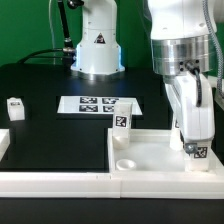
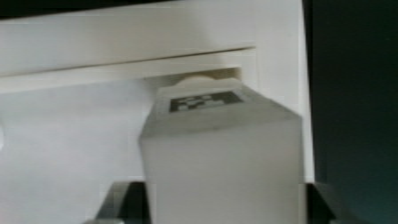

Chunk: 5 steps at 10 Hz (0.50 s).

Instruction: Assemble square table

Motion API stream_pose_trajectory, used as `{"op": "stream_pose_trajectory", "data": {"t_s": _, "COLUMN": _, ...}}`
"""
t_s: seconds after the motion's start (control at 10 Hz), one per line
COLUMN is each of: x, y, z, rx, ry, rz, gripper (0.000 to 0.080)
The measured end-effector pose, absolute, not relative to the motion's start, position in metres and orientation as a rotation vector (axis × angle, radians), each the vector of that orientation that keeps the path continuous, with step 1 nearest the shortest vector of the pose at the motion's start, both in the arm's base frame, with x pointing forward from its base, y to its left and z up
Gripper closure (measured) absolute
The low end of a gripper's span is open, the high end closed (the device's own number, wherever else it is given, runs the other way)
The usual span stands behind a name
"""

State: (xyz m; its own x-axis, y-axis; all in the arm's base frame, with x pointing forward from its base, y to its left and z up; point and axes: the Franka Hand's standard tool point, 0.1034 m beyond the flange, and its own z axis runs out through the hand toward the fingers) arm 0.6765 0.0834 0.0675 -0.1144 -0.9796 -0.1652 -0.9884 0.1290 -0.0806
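The white square tabletop (image 1: 150,150) lies rim-up at the exterior view's right, with a round socket (image 1: 125,162) at its near corner. Two tagged white legs stand at its far corners. My gripper (image 1: 190,118) is shut on a third white leg (image 1: 197,145), held upright with its tagged end down at the tabletop's right side. In the wrist view the leg (image 2: 214,150) fills the gap between my dark fingers (image 2: 125,205), and its tip sits at a corner socket (image 2: 205,73) by the rim. A fourth leg (image 1: 13,107) stands at the left.
The marker board (image 1: 100,104) lies flat behind the tabletop. Long white border rails (image 1: 60,182) run along the front and left edges of the black table. The robot base (image 1: 97,45) stands at the back.
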Motion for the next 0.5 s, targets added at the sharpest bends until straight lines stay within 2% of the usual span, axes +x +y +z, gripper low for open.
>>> {"op": "stream_pose_trajectory", "data": {"t_s": 0.1, "x": 0.677, "y": 0.084, "z": 0.068, "rx": -2.030, "ry": 2.167, "rz": 0.057, "gripper": 0.0497}}
{"op": "stream_pose_trajectory", "data": {"t_s": 0.2, "x": 0.682, "y": 0.091, "z": 0.073, "rx": -2.269, "ry": 1.946, "rz": -0.014, "gripper": 0.0275}}
{"op": "stream_pose_trajectory", "data": {"t_s": 0.3, "x": 0.683, "y": 0.100, "z": 0.075, "rx": -2.434, "ry": 1.754, "rz": -0.043, "gripper": 0.0275}}
{"op": "stream_pose_trajectory", "data": {"t_s": 0.4, "x": 0.681, "y": 0.107, "z": 0.074, "rx": -2.526, "ry": 1.619, "rz": -0.048, "gripper": 0.0173}}
{"op": "stream_pose_trajectory", "data": {"t_s": 0.5, "x": 0.681, "y": 0.103, "z": 0.073, "rx": -2.563, "ry": 1.564, "rz": -0.054, "gripper": 0.0173}}
